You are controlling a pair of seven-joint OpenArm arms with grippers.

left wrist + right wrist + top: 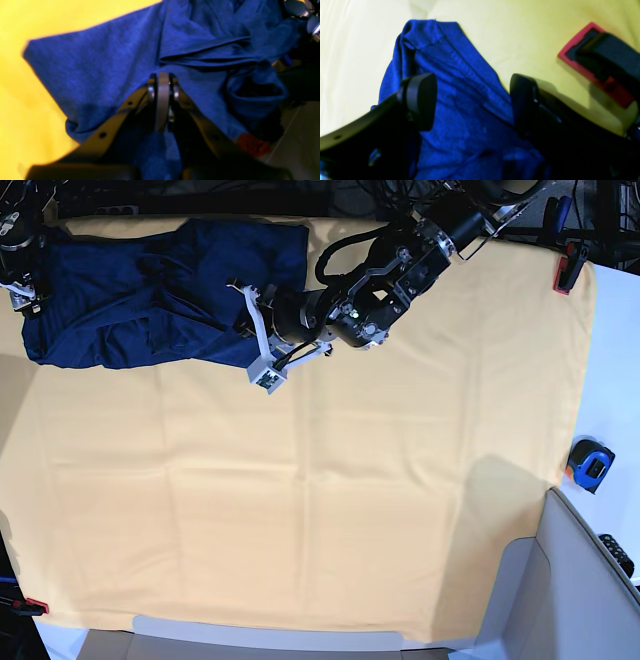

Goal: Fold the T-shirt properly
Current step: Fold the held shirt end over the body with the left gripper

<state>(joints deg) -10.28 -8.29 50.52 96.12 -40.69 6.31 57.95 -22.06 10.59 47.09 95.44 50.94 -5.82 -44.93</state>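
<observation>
T-shirt (150, 290) bunched at the counter's (330, 510) 11 o'clock edge; left gripper (163, 83) pinched closed over it, right gripper (472, 100) wide astride a fold.

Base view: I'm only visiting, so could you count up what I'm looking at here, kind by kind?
T-shirt: 1
Table cloth: 1
Robot arms: 2
Red clamps: 2
Tape measure: 1
Total: 7
</observation>
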